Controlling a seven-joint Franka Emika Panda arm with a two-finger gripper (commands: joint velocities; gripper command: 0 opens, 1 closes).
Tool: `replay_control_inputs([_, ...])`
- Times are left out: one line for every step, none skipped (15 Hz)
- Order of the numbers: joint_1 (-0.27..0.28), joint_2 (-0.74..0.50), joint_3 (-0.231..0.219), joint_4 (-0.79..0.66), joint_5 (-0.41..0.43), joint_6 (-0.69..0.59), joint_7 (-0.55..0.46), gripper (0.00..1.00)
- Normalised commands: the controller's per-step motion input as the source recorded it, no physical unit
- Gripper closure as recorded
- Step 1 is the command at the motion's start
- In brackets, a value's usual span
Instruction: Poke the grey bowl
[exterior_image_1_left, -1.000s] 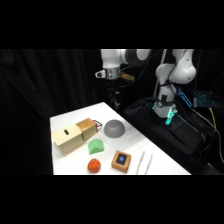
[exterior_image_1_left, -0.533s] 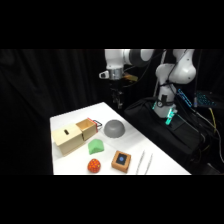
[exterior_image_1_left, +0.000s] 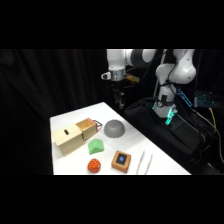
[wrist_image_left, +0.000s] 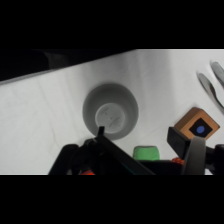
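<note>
A: Starting nearest the side camera, what sits around the grey bowl (exterior_image_1_left: 114, 128)?

B: Closest to the camera is an orange ball (exterior_image_1_left: 93, 165), with a small wooden block bearing a blue dot on a black square (exterior_image_1_left: 121, 161) just beside it and a pair of metal tongs (exterior_image_1_left: 144, 162) a little further along. All of these are nearer the camera than the bowl. A green lump (exterior_image_1_left: 95, 146) lies between the ball and the bowl, near the bowl's front edge.

A: And the bowl itself?

B: It rests upside down on the white table (exterior_image_1_left: 70, 120), a dark dome toward the table's far side. A wooden box (exterior_image_1_left: 75, 135) stands near it, on the side away from the arm's base.

A: Where is the gripper (exterior_image_1_left: 119, 100)?

B: High above the bowl, hanging over the table, well clear of the dome. In the wrist view the bowl (wrist_image_left: 110, 110) sits almost centred beneath it, with the green lump (wrist_image_left: 146, 152) and the block (wrist_image_left: 197, 127) near it.

A: Fingers apart or together?

B: Apart; the wrist view shows them spread wide.
</note>
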Motion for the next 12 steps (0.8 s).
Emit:
replay_control_inputs([-0.064,-0.2,0.043,-0.15,-0.045,0.12,0.11,0.31])
replay_control_inputs([-0.067,-0.19,0.046,-0.15,-0.052,0.13,0.12,0.43])
replay_control_inputs([-0.068,-0.19,0.05,-0.15,-0.059,0.14,0.12,0.57])
replay_control_inputs([-0.07,-0.18,0.055,-0.15,-0.07,0.15,0.12,0.67])
replay_control_inputs([-0.069,-0.19,0.061,-0.15,-0.078,0.15,0.12,0.83])
replay_control_inputs([-0.065,-0.21,0.077,-0.17,-0.091,0.14,0.14,0.94])
replay_control_inputs([-0.06,-0.23,0.086,-0.18,-0.097,0.14,0.14,1.0])
replay_control_inputs([-0.057,-0.22,0.093,-0.19,-0.111,0.15,0.14,1.0])
replay_control_inputs([-0.053,-0.23,0.093,-0.18,-0.113,0.15,0.13,1.0])
replay_control_inputs([-0.05,-0.22,0.094,-0.18,-0.113,0.15,0.13,0.98])
replay_control_inputs([-0.048,-0.22,0.093,-0.18,-0.113,0.15,0.13,0.97])
replay_control_inputs([-0.043,-0.22,0.091,-0.18,-0.107,0.14,0.12,0.97])
